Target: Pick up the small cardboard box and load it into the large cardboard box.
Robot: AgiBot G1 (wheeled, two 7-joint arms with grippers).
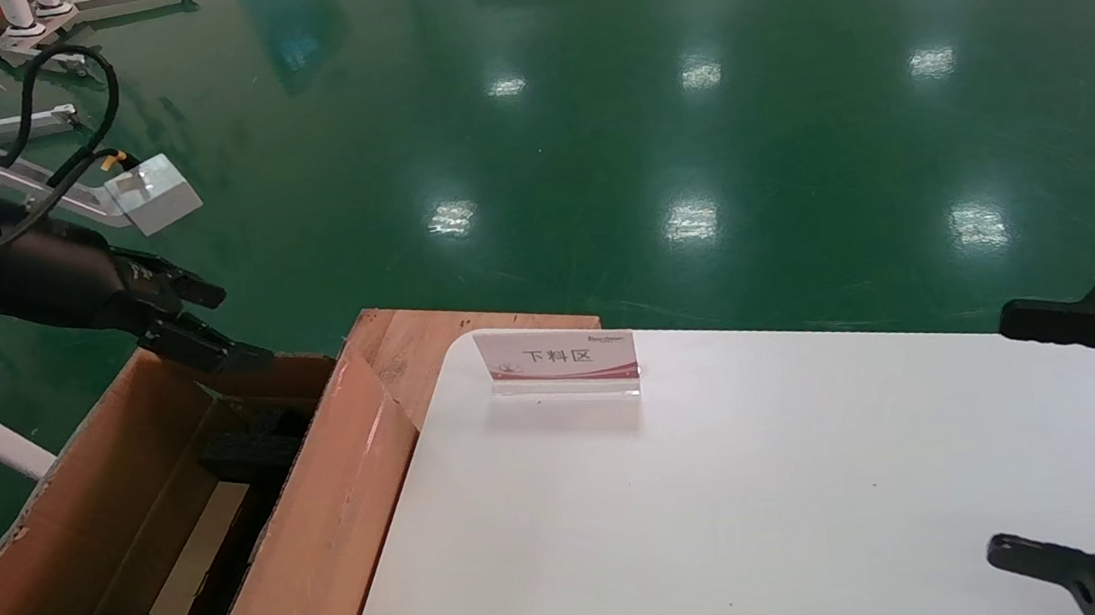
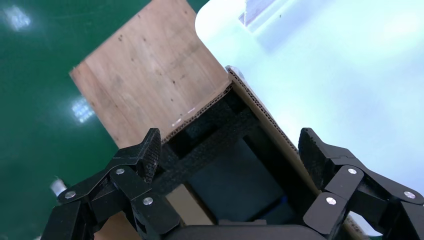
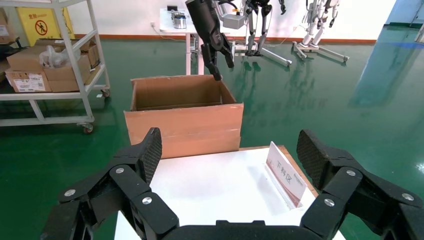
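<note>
The large cardboard box (image 1: 328, 530) stands open at the table's left, with black foam blocks (image 1: 250, 452) at its bottom. It also shows in the left wrist view (image 2: 260, 112) and the right wrist view (image 3: 182, 122). A pale tan panel (image 1: 199, 552) lies between the blocks; I cannot tell what it is. No small cardboard box shows clearly. My left gripper (image 1: 198, 326) hangs open and empty over the box's far corner, above the foam (image 2: 210, 145). My right gripper (image 1: 1002, 434) is open and empty at the table's right edge.
A white table (image 1: 776, 486) holds a small red-and-white sign (image 1: 557, 357) near its far edge. A wooden board (image 1: 401, 347) lies under the table's far left corner. Green floor surrounds it all. A shelf cart with cartons (image 3: 50, 65) stands beyond the big box.
</note>
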